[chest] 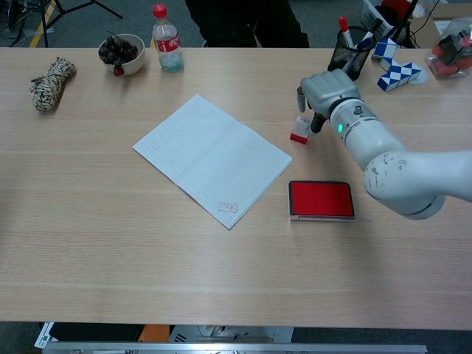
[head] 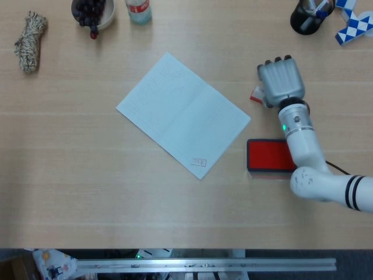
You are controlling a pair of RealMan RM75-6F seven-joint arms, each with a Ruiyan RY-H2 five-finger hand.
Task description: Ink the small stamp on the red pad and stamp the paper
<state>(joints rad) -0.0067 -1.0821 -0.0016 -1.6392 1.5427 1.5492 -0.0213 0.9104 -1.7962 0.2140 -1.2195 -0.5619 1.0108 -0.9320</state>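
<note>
The small white-and-red stamp [head: 255, 95] [chest: 299, 131] stands on the table, right of the white paper [head: 180, 114] [chest: 210, 156]. My right hand [head: 281, 81] [chest: 324, 88] hovers over it, palm down. Its fingers hang at the stamp's far side and the thumb at its right side, and I see no clear grip. In the head view the hand covers part of the stamp. The red ink pad [head: 267, 155] [chest: 321, 199] lies open just nearer than the hand, partly under my forearm in the head view. A small red print marks the paper's near corner [head: 199, 161]. My left hand is out of both views.
A rope bundle [head: 30, 42], a bowl of grapes [head: 92, 11] and a bottle [head: 139, 10] stand along the far left edge. A black pen cup [head: 306, 16] and a blue-white snake puzzle [head: 354, 23] sit at the far right.
</note>
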